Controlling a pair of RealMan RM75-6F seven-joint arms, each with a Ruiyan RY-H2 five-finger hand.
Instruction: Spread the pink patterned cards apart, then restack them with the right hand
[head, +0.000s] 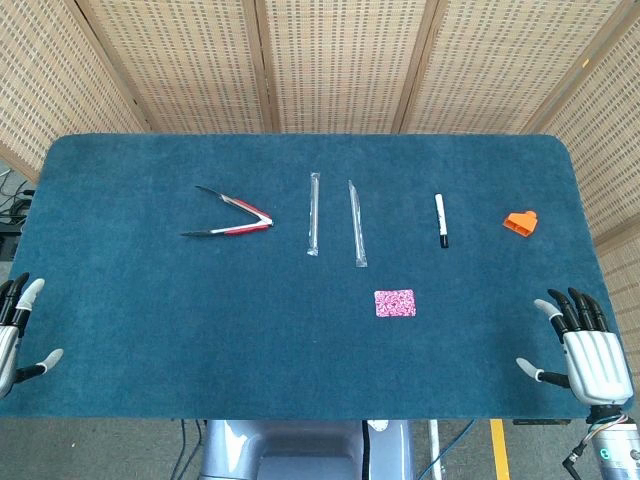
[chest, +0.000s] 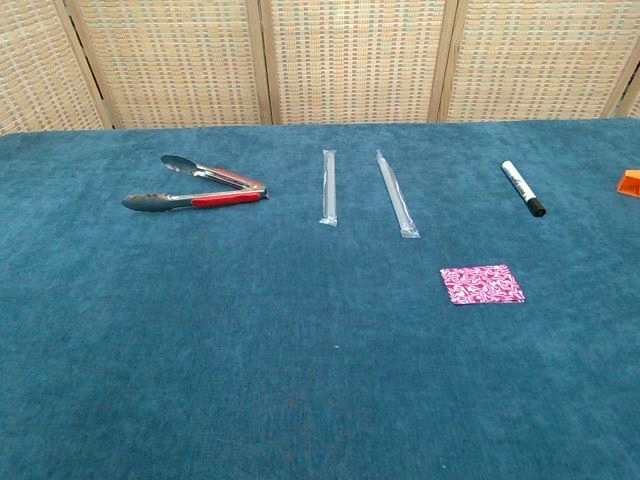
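Seen from above, a bench (head: 150, 330) covered in dark blue felt fills the view, with woven screens behind it. The pink patterned cards (head: 395, 303) lie in a neat, squared stack on the felt, nearer the front edge and a little right of centre. Nothing touches them.

The right robot hand (head: 585, 345) hovers over the front right corner of the bench, fingers apart, holding nothing, well apart from the cards. The left robot hand (head: 15, 330) hovers at the front left edge, only partly in view, its fingers also apart and empty. Neither hand shows in the chest view.

Further back lie red-handled tongs (head: 232, 222) on the left, two wrapped straws (head: 314, 214) near the middle, a marker pen (head: 441, 221) and a small orange object (head: 521, 222) to the right.

The task appears not yet begun. To spread the cards well, the right robot hand would probably need to travel left and forward, settle flat fingertips lightly on the top of the stack, and slide sideways so the cards fan out. Felt is likely to grip the bottom card, which helps. Pressing too hard could drag the whole stack along together.
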